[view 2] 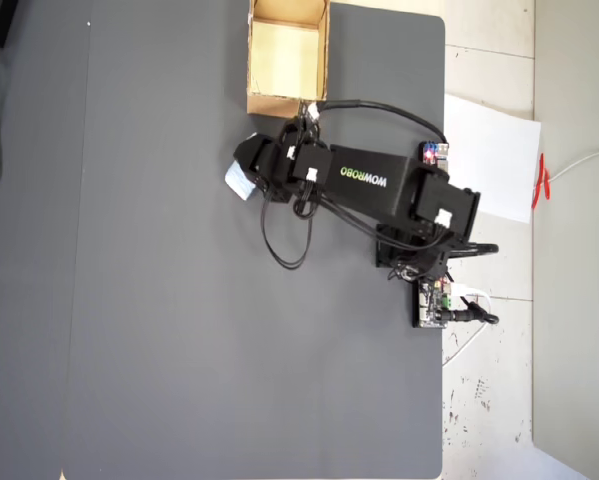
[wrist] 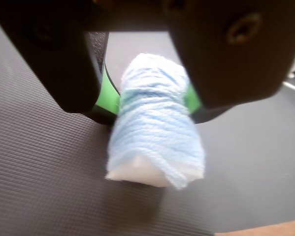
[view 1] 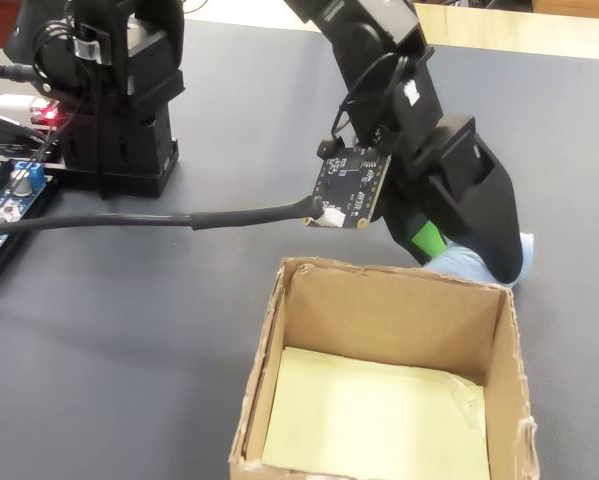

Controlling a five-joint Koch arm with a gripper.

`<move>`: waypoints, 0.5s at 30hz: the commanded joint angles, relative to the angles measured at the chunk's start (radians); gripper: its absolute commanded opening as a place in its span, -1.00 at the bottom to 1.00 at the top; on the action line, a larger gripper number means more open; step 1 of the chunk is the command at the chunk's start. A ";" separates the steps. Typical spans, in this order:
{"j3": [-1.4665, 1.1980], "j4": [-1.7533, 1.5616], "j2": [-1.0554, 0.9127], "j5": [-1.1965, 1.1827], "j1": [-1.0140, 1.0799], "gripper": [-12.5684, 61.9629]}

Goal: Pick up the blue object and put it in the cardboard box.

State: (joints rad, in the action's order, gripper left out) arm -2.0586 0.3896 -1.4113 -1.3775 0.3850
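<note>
The blue object point(wrist: 154, 132) is a pale light-blue, yarn-like oblong bundle standing between my jaws in the wrist view. Green pads point(wrist: 108, 96) press against both of its sides, so my gripper point(wrist: 152, 105) is shut on it just above the grey mat. In the fixed view the gripper point(view 1: 459, 248) hangs just behind the far right corner of the cardboard box point(view 1: 389, 277), with a bit of the blue object point(view 1: 474, 265) showing under it. The overhead view shows the blue object point(view 2: 237, 181) at the gripper point(view 2: 245, 170), a little below and left of the cardboard box point(view 2: 279, 105).
In the fixed view, the arm's black base point(view 1: 119, 100) stands at the far left, with a blue circuit board point(view 1: 9, 200) beside it. A thick black cable point(view 1: 159, 220) runs across the mat to the wrist camera board point(view 1: 354, 185). White paper point(view 2: 489, 150) lies off the mat's right edge.
</note>
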 commanded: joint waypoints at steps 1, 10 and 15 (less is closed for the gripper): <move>-0.015 -0.114 -0.017 -0.018 0.014 -0.41; -0.133 -0.552 -0.235 -0.097 -0.034 -0.42; -0.123 -0.589 -0.350 -0.097 -0.023 -0.42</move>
State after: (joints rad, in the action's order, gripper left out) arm -2.2289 -0.0736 -1.6997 -1.4358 0.3636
